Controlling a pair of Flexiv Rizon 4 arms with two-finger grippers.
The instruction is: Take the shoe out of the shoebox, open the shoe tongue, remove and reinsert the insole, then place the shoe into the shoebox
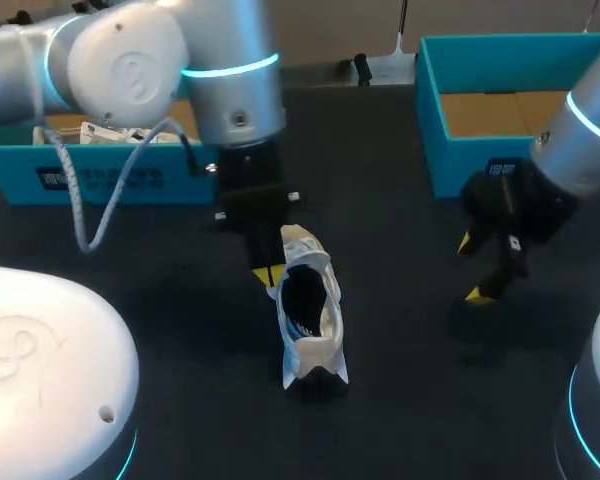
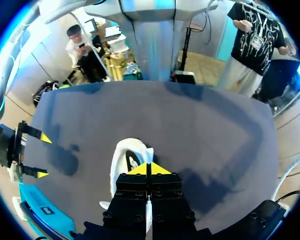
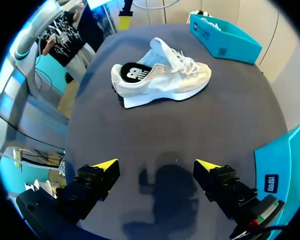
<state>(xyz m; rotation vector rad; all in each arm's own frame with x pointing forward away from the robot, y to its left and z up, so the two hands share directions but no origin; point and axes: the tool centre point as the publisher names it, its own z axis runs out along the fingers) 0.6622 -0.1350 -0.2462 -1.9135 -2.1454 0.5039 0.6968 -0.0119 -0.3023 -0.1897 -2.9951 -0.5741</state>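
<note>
A white shoe (image 1: 310,310) stands on the dark table in the middle, its tongue (image 1: 300,242) lifted up. The dark insole (image 3: 135,72) lies inside it. My left gripper (image 1: 268,275) hangs beside the tongue end of the shoe, fingers shut with nothing between them; in the left wrist view its tips (image 2: 149,169) meet just over the shoe (image 2: 124,159). My right gripper (image 1: 475,268) is open to the right of the shoe, apart from it. From the right wrist view, the shoe (image 3: 162,75) lies well ahead of the open right gripper (image 3: 157,165).
A blue shoebox (image 1: 435,110) with a bare cardboard floor stands at the back right, close behind my right gripper. Another blue box (image 1: 100,175) holding a white shoe sits at the back left. Open tabletop lies between the shoe and the right gripper.
</note>
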